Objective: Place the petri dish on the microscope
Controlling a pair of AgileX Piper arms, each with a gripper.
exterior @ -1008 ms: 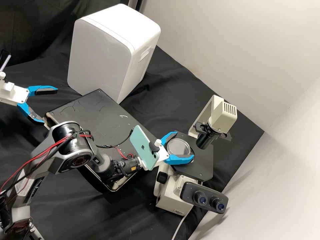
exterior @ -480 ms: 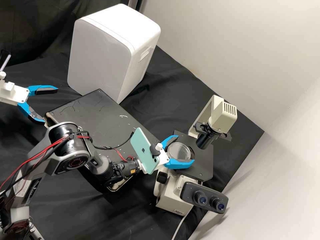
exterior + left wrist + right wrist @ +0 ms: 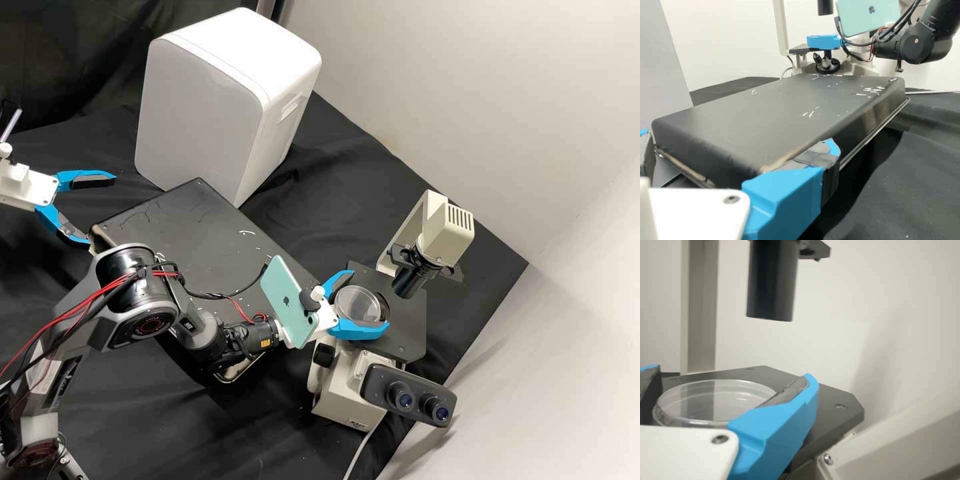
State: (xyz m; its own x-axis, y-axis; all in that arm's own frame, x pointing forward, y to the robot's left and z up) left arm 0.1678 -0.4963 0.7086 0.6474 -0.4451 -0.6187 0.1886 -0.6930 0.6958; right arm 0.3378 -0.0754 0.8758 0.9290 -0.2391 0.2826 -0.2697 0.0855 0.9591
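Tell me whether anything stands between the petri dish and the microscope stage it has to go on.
Nothing visible does. The petri dish sits between the fingers of the right gripper, directly over the microscope's black stage, with bare stage around it. The dark condenser tube hangs above and farther back, off the way down.

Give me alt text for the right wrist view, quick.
The right gripper holds the clear petri dish between its blue fingers at the microscope's black stage. A black tube hangs above it, against a pale wall.
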